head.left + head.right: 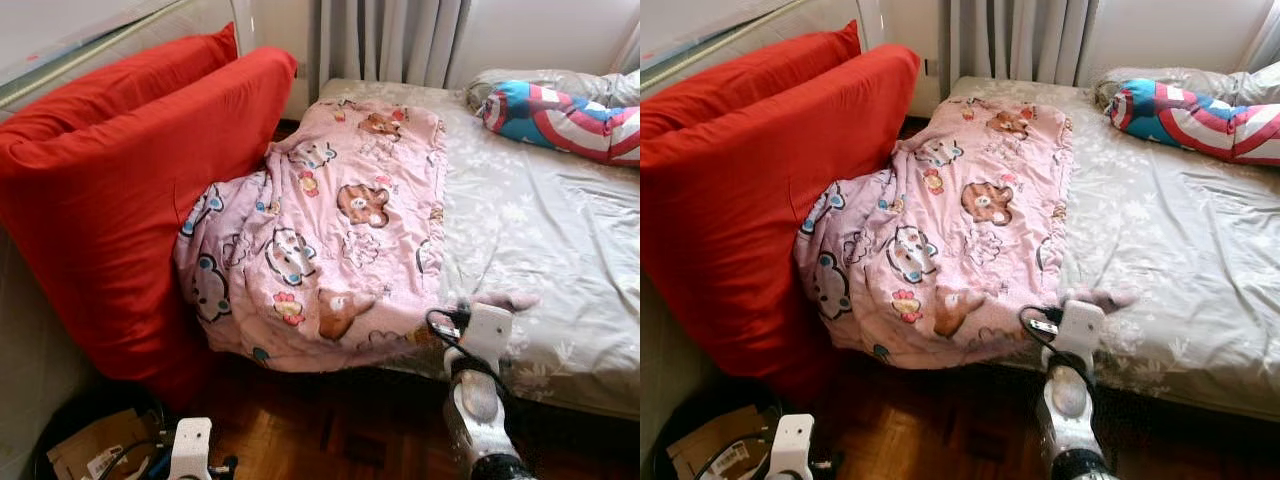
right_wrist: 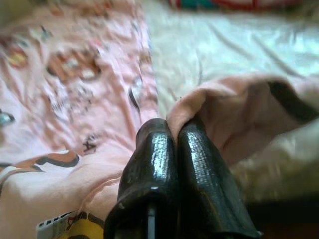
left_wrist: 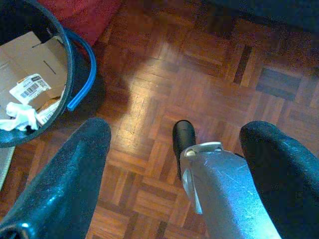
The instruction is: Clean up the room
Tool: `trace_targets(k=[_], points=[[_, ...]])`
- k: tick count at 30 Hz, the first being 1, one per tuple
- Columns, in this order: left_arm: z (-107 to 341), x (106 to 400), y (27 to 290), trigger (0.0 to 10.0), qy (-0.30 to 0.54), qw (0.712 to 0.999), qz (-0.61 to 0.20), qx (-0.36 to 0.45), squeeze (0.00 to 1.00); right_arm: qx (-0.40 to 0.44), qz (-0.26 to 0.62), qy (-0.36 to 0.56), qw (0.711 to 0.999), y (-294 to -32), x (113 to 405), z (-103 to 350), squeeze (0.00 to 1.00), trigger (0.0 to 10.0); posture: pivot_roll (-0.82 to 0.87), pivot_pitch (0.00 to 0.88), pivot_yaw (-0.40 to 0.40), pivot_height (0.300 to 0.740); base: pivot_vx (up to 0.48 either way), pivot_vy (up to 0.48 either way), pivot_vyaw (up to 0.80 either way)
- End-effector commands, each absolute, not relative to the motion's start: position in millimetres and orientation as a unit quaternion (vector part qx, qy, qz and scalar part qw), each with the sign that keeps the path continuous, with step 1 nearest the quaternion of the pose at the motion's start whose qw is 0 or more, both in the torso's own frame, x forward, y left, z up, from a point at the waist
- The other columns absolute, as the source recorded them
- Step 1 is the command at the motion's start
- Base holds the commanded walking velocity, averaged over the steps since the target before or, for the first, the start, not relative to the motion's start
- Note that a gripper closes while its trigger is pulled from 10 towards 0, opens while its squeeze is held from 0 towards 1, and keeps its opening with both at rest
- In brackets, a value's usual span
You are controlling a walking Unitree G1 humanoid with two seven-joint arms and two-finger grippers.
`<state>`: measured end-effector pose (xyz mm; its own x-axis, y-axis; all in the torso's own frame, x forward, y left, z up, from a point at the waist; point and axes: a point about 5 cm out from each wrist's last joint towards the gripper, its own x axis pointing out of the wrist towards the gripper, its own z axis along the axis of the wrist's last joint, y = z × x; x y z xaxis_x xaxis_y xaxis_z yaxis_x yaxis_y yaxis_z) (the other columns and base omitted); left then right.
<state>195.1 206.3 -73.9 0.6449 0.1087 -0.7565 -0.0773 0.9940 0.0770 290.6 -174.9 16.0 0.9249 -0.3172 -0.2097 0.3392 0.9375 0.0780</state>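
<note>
1. The right gripper has its two glossy black fingers pressed together, pinching a fold of the pink blanket at its lower corner near the bed's edge; in the head views the fingertips themselves are hidden behind the gripper's own white mount.
2. The blanket is soft, fleecy and crumpled, printed with cartoon bears and cats. It lies over the left part of the bed, one side drooping toward the floor.
3. The bed's sheet is pale grey with a faint floral pattern, and wrinkled.
4. Two big red cushions lean upright beside the bed, touching the blanket.
5. A striped red, white and blue pillow is cut off at the frame edge.
6. The left gripper hangs above the parquet floor, fingers spread wide and holding nothing, near a dark bin of cardboard and paper scraps.
</note>
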Motion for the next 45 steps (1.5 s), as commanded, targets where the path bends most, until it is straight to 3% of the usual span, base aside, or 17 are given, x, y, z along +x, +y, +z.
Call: trace_targets(k=[1,9,18,19,20,21,38,41,42,43,44,45], points=[[-76.9,189.3,207.9,10.0,0.431,0.901,0.050,0.019,0.00,0.066,-0.166,0.110,0.978,-173.3,290.3,13.3,0.00,10.0,0.03,0.064,-0.010,0.740,0.000,0.000,0.00],[-76.8,189.5,207.8,10.0,0.432,0.901,0.043,0.025,0.00,0.057,-0.122,0.178,0.975,-159.4,284.6,-2.6,0.00,10.0,0.03,0.064,-0.010,0.740,0.000,0.000,0.00],[-76.8,189.7,207.7,10.0,0.432,0.900,0.040,0.027,0.00,0.066,-0.112,0.177,0.976,-156.4,286.4,-1.3,0.00,10.0,0.03,0.066,-0.010,0.740,0.000,0.000,0.00],[-76.8,189.7,207.6,10.0,0.432,0.901,0.040,0.027,0.00,0.068,-0.111,0.176,0.976,-156.6,286.7,-0.9,0.25,10.0,0.03,0.066,-0.010,0.740,0.000,0.000,0.00],[-76.8,189.8,207.5,10.0,0.432,0.901,0.040,0.026,0.00,0.068,-0.110,0.176,0.976,-156.7,286.9,-0.8,0.89,10.0,0.03,0.067,-0.010,0.740,0.000,0.000,0.00],[-76.7,189.8,207.4,10.0,0.432,0.901,0.040,0.026,0.00,0.068,-0.109,0.176,0.976,-156.6,287.0,-0.8,1.00,10.0,0.03,0.067,-0.010,0.740,0.000,0.000,0.00],[-76.6,189.9,207.7,10.0,0.432,0.901,0.038,0.027,0.00,0.072,-0.091,0.178,0.977,-151.1,287.1,-1.2,1.00,10.0,0.03,0.068,-0.009,0.740,0.000,0.000,0.00],[-76.6,189.9,207.8,10.0,0.432,0.901,0.037,0.028,0.00,0.075,-0.080,0.185,0.977,-148.6,286.1,-3.1,0.96,10.0,0.03,0.068,-0.009,0.740,0.000,0.000,0.00],[-76.6,189.9,207.7,10.0,0.432,0.900,0.036,0.028,0.00,0.076,-0.069,0.192,0.976,-146.1,284.5,-5.3,0.67,10.0,0.03,0.067,-0.010,0.740,0.000,0.000,0.00],[-76.6,189.9,207.7,10.0,0.432,0.900,0.036,0.028,0.00,0.076,-0.069,0.192,0.976,-146.1,284.5,-5.3,0.67,10.0,0.03,0.067,-0.010,0.740,0.000,0.000,0.00],[-76.6,190.0,207.5,10.0,0.433,0.900,0.035,0.029,0.00,0.074,-0.053,0.204,0.975,-143.8,281.4,-9.4,0.09,10.0,0.03,0.067,-0.011,0.740,0.000,0.000,0.00],[-76.6,190.0,207.4,10.0,0.433,0.900,0.035,0.029,0.00,0.072,-0.048,0.208,0.974,-143.4,280.5,-10.6,0.00,10.0,0.02,0.067,-0.011,0.740,0.000,0.000,0.00]])
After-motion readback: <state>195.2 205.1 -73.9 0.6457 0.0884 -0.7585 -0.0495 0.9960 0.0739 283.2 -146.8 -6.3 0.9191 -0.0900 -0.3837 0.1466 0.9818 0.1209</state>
